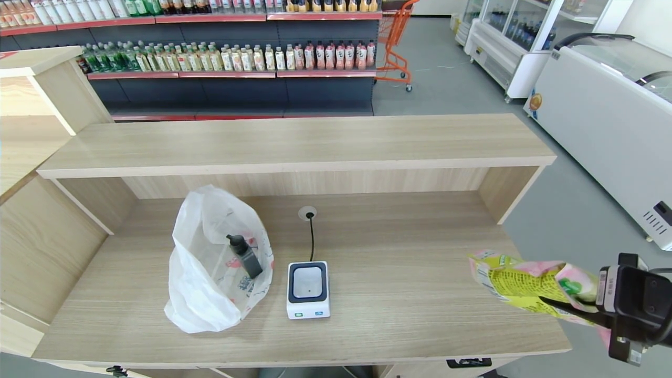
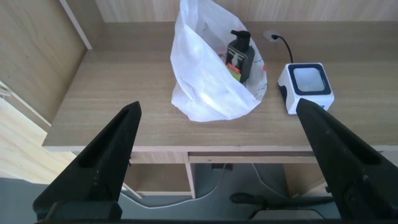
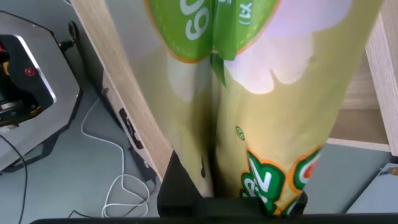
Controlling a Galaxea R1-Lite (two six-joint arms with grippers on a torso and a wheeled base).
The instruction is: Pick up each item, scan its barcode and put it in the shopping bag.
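My right gripper [image 1: 580, 310] is shut on a yellow, green and pink snack bag [image 1: 525, 281], held above the counter's right front corner. Up close in the right wrist view the snack bag [image 3: 249, 93] is pinched between the fingers. The white barcode scanner [image 1: 308, 289] with its dark window sits at the counter's middle, cable running back. Left of it stands the white shopping bag [image 1: 210, 262], open, with a dark pump bottle [image 1: 245, 255] inside. My left gripper [image 2: 224, 168] hangs open, high off the counter's front edge, looking at the shopping bag [image 2: 208, 68], the pump bottle [image 2: 239, 53] and the scanner [image 2: 306, 86].
The wooden counter [image 1: 399, 283] has a raised shelf [image 1: 294, 142] along its back and side walls. A cable hole [image 1: 307, 212] lies behind the scanner. Store shelves of bottles [image 1: 231, 58] and freezers [image 1: 609, 100] stand beyond.
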